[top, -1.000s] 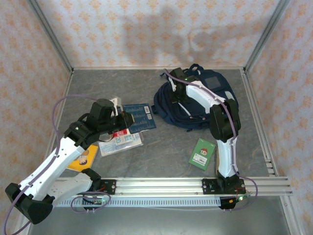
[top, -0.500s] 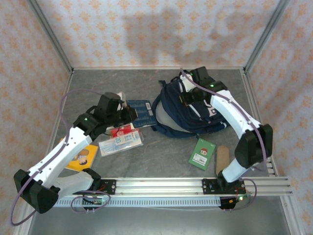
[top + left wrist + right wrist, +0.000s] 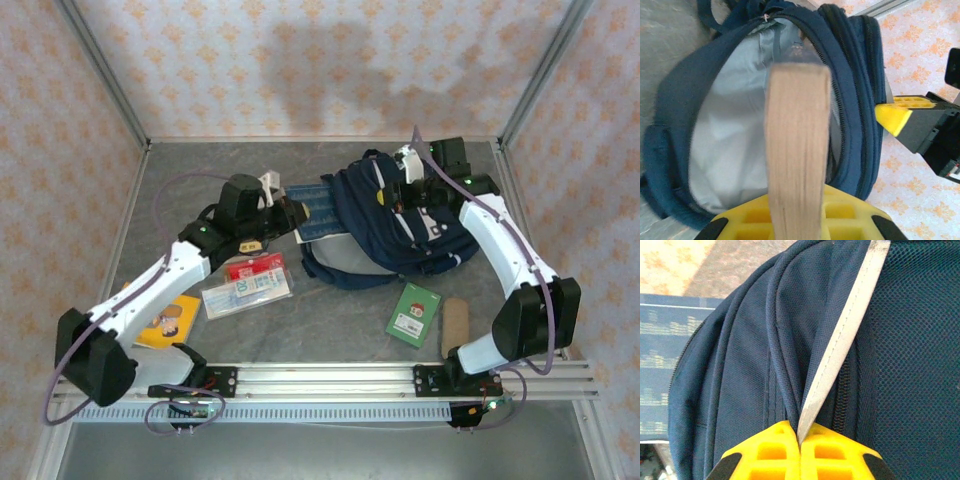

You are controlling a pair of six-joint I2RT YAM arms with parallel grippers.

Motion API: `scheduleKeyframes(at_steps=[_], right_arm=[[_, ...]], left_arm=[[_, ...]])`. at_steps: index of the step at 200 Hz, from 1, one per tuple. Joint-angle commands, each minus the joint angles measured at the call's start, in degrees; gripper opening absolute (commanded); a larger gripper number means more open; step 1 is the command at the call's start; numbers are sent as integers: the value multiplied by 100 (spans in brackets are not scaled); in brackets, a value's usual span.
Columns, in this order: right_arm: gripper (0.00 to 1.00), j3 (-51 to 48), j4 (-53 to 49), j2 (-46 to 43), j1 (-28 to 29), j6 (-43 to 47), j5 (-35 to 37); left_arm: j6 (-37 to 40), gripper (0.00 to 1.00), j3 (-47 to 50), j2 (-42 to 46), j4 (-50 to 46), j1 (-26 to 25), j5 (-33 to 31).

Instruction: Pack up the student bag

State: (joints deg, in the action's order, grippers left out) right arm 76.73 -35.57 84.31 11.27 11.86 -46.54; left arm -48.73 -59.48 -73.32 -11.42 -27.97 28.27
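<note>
Left end effector point(image 3: 291, 212) moved book point(image 3: 316, 203) to student bag point(image 3: 366, 216).

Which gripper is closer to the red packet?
Left. The left gripper holds a book just beyond the red packet; the right gripper grips the student bag, farther right.

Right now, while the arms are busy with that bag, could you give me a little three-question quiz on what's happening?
1. True or false: the left gripper holds a book edge-on at the open student bag's mouth.
2. The right gripper pinches: A a zip pull, B a grey strap of the bag, C a pencil.
3. Which lies nearer the right arm's base, the green card or the tan roll?
Key: 1 true; 2 B; 3 the tan roll.
</note>
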Motion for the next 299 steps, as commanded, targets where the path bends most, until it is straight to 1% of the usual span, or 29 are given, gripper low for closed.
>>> scheduleKeyframes(at_steps=[1,53,71,111,123,135,148,153,161,175,191,206,217,236,265,270,299], right_arm=[[0,18,1026,-346,-109,-403,-1064],[0,-40,1350,-275,-125,-682,-1381],[0,-85,1429,-292,-128,-740,-1413],[0,-158,1838,-273,-127,-1077,-1487],[0,-191,1980,-259,-132,-1187,-1500],[0,-228,2083,-237,-129,-1273,-1493],[0,-271,2131,-224,-125,-1304,-1446],[0,-293,2156,-217,-127,-1321,-1412],[0,-332,2203,-212,-126,-1356,-1349],[0,-385,2239,-190,-127,-1384,-1213],[0,-379,2103,-181,-132,-1281,-892],[0,-356,1983,-187,-128,-1170,-678],[0,-340,1927,-170,-127,-1089,-532],[0,-321,1880,-135,-129,-964,-318],[0,-257,1742,-73,-128,-740,196],[0,-227,1686,-37,-127,-681,263],[0,-224,1631,86,-132,-603,477]], left_arm=[[-429,0,161,-327,1225,37,380],[-1147,0,64,-1419,2879,0,628],[-1396,0,-136,-1886,3251,-71,636],[-1540,0,-1025,-3145,3335,-369,551],[-1674,0,-1417,-3574,3442,-473,548],[-1785,0,-1881,-4187,3447,-616,556],[-1846,0,-2427,-4690,3326,-775,545],[-1834,4,-2639,-4867,3212,-839,520],[-1820,14,-2948,-5118,3016,-917,479],[-1880,36,-3328,-5402,2839,-974,462],[-1841,52,-3383,-5321,2693,-959,369],[-1393,59,-3405,-5023,2003,-919,260],[-1098,61,-3271,-4761,1673,-874,200],[-811,62,-2826,-4296,1289,-752,139],[-600,64,-1954,-3655,1169,-505,55],[-573,64,-1837,-3415,1160,-463,76],[-205,64,-1406,-2896,789,-299,57]])
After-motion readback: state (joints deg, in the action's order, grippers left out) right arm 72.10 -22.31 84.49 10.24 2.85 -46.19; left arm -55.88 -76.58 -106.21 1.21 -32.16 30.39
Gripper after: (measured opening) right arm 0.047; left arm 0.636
